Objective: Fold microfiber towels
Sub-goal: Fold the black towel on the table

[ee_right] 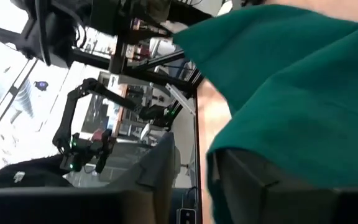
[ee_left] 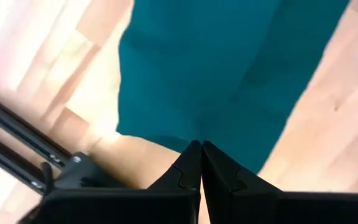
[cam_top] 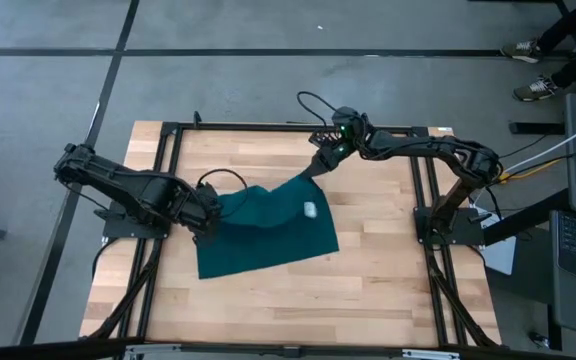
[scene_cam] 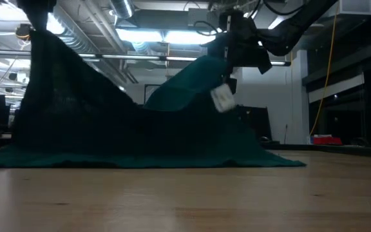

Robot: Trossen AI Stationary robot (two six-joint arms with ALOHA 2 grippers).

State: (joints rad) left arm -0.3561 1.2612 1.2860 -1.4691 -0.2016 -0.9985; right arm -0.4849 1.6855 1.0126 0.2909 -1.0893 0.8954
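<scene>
The dark teal towel (cam_top: 268, 228) is held mostly off the wooden table, with two corners raised. Its white tag (cam_top: 310, 210) hangs from the raised part in the low view (scene_cam: 222, 98). My left gripper (cam_top: 208, 222) is at the towel's left corner, shut on it and held high (scene_cam: 37, 35). My right gripper (cam_top: 320, 163) is at the towel's far corner, above the table. Its fingers stand apart in the right wrist view (ee_right: 191, 186), and the towel (ee_right: 291, 93) lies over one of them. My left gripper pinches the towel's left edge (ee_left: 199, 138) between its two shut fingertips. The cloth spreads away from the fingers and slopes down to the table. My right gripper carries the towel's far corner (ee_right: 241, 146) draped over one finger (ee_right: 260, 180). The other finger (ee_right: 157, 168) stands clear. The cloth hangs down from there to the table.
A black metal frame (cam_top: 173, 140) runs around the tabletop, with the arm bases at the left and right edges. Bare wood (cam_top: 268, 305) lies toward the near edge. A person's shoes (cam_top: 533, 60) show on the floor at the far right.
</scene>
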